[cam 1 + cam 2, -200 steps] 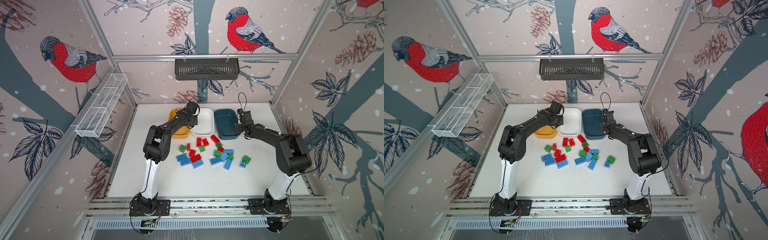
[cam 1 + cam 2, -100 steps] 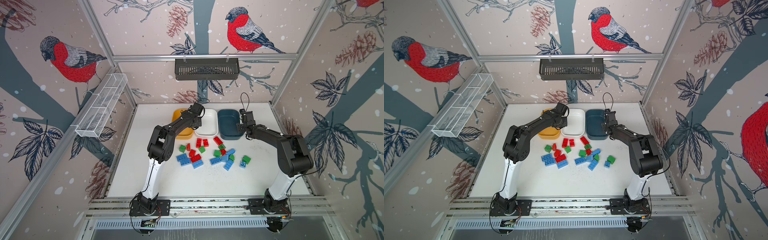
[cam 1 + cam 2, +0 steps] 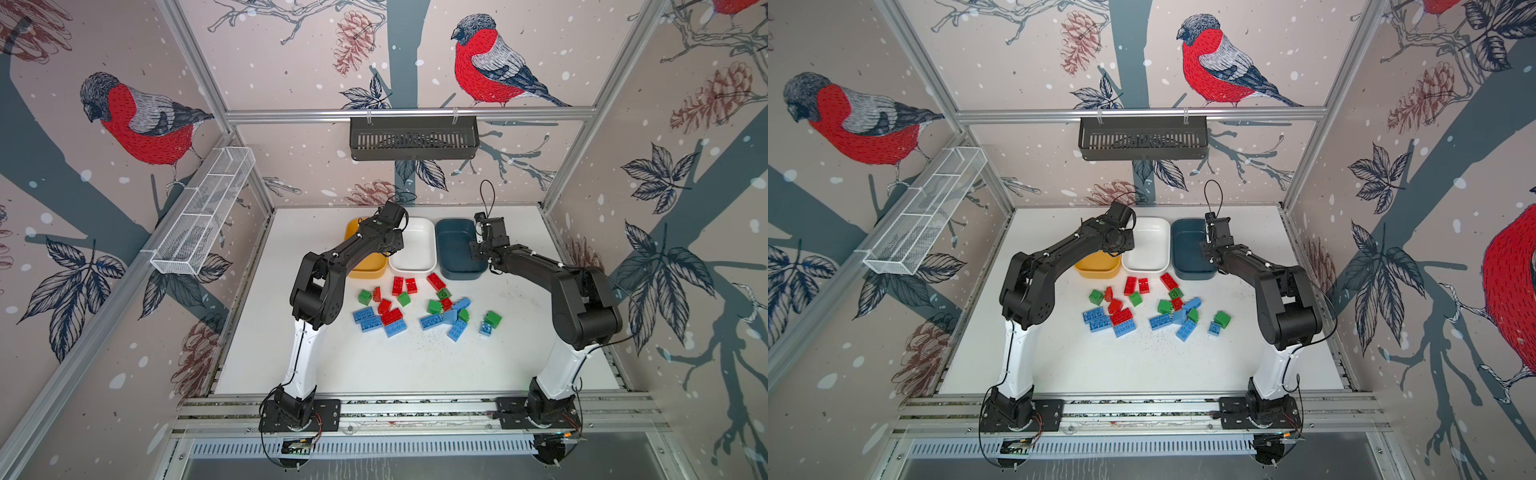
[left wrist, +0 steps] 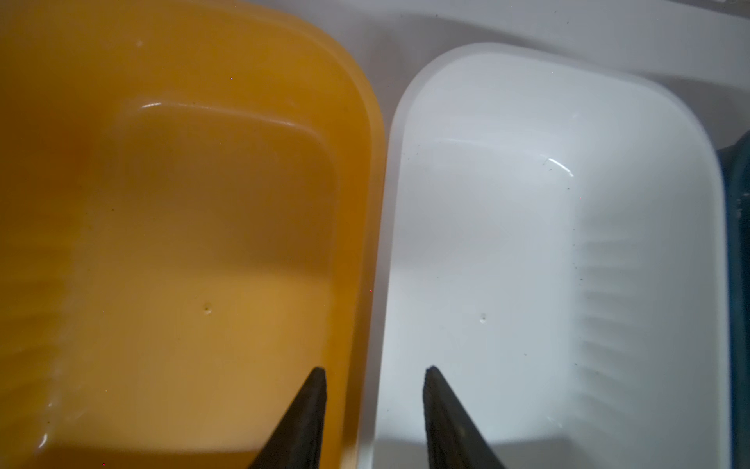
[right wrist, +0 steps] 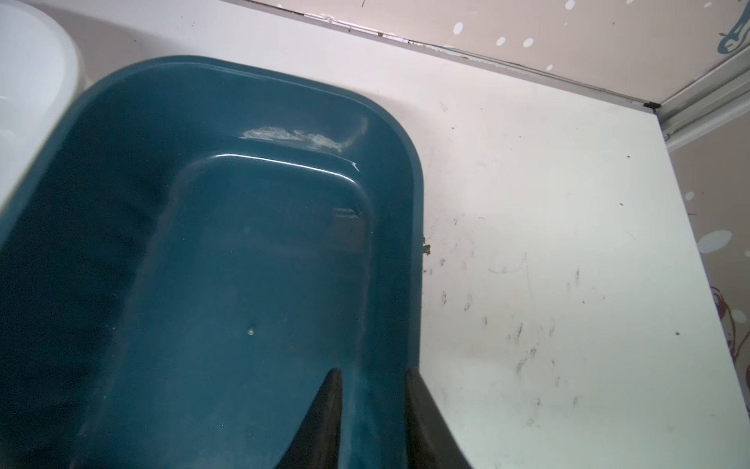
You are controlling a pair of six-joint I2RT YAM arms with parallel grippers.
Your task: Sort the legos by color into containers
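- Left pincer is released: its black fingers stand apart with nothing between them, one over the yellow tub and one over the white tub.
- Right pincer is released above the right side of the dark teal tub, with its fingers apart near the rim and nothing between them.
- White surface is scuffed and speckled with dark crumbs. It is boxed in by aluminium rails and by walls papered with red-breasted birds, pinecones and leaves.
- Dark slatted basket hangs from the back rail, and a white wire mesh basket hangs along the left wall.
- In both top views the three tubs stand side by side at the back of the surface: yellow on the left, white in the middle, teal on the right.
- Legos in red, green and light blue lie scattered on the surface in front of the tubs, towards the arm bases. They are well apart from both pincers, which sit back at the tubs.
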